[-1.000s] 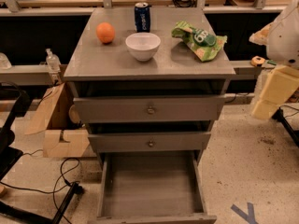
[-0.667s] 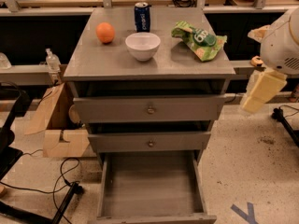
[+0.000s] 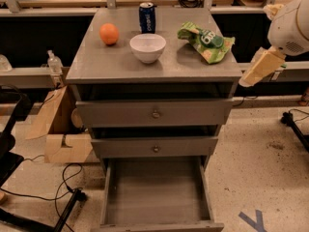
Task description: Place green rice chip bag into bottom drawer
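The green rice chip bag lies crumpled on the right side of the grey cabinet top. The bottom drawer is pulled out at the foot of the cabinet, and its bare grey inside is in view. My gripper hangs off the white arm at the right edge of the view. It is just right of the cabinet's top right corner, well above top height, to the right of and a little nearer than the bag. It touches nothing.
On the top also stand a white bowl, an orange and a blue soda can. The two upper drawers with knobs are shut. A cardboard box and cables lie on the floor at the left.
My arm and gripper have moved farther back and to the left, closer to the cabinet's top right corner. The bag and the drawers have not moved.
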You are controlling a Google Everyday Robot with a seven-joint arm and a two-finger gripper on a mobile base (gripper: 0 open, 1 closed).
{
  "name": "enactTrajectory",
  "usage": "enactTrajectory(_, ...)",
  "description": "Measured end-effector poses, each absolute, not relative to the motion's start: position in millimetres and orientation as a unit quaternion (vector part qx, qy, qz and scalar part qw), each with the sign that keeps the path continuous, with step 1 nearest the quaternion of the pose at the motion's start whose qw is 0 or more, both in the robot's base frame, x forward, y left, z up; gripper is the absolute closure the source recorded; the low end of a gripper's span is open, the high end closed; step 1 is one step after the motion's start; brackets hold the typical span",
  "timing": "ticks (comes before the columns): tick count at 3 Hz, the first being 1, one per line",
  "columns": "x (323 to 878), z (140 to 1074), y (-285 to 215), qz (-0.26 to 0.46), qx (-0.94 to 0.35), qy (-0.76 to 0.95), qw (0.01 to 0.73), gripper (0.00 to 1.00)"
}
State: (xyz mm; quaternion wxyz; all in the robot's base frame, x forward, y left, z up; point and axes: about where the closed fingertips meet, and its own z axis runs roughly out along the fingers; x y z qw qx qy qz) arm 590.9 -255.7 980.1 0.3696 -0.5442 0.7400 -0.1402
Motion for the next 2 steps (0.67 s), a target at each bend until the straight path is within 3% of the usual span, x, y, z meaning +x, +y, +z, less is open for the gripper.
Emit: enactTrajectory(2,608.1,982.7,-260.4,-0.131,-0.544,0.738,0.378,0.00)
